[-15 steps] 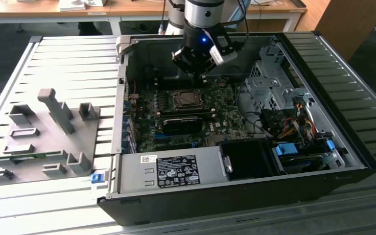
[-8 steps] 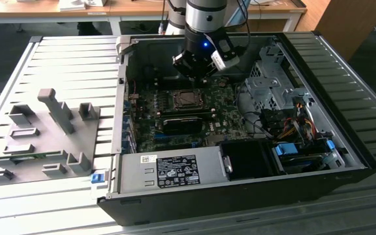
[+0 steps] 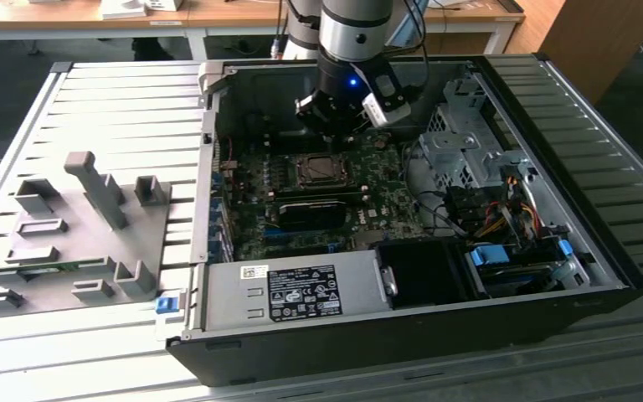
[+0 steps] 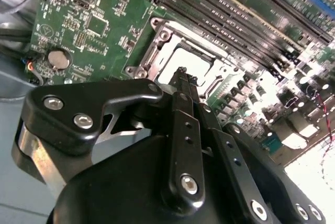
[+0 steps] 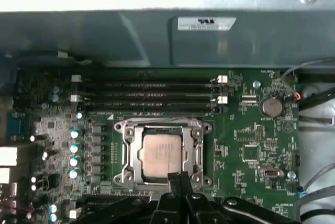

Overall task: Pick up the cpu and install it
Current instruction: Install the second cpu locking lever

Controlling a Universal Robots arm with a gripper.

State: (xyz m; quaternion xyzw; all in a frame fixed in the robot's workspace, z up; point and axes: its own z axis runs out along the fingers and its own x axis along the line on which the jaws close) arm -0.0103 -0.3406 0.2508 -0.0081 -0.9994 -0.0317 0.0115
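Where the socket's [image 5: 159, 150] metal frame sat open on the green motherboard [image 5: 251, 145], lay the cpu [image 5: 158, 153] — flat, silvery, seated square inside that frame in the first wrist view, glimpsed too as a pale patch [image 4: 189, 64] past the fingertips in the second wrist view. Ringed by the frame on all sides, level with the board. Flanked on one side by four long dark memory slots [image 5: 149, 96], on another by a row of small capacitors [image 5: 74, 148], on the far side by a round coin battery [image 5: 271, 107]. Hung just above the socket's edge, the gripper [image 5: 179, 178] — fingers [image 4: 181, 85] drawn together into a narrow black stack, nothing between them, tips near the chip but apart from it. Seen in the exterior view, the gripper [image 3: 333, 134] reached down into the open computer case [image 3: 411, 335] from the arm [image 3: 355, 33], poised over the socket [image 3: 319, 170]. Beside the case, at the exterior view's left, lay a grey tray [image 3: 64, 243] of upright holders on the slatted table [image 3: 110, 109].
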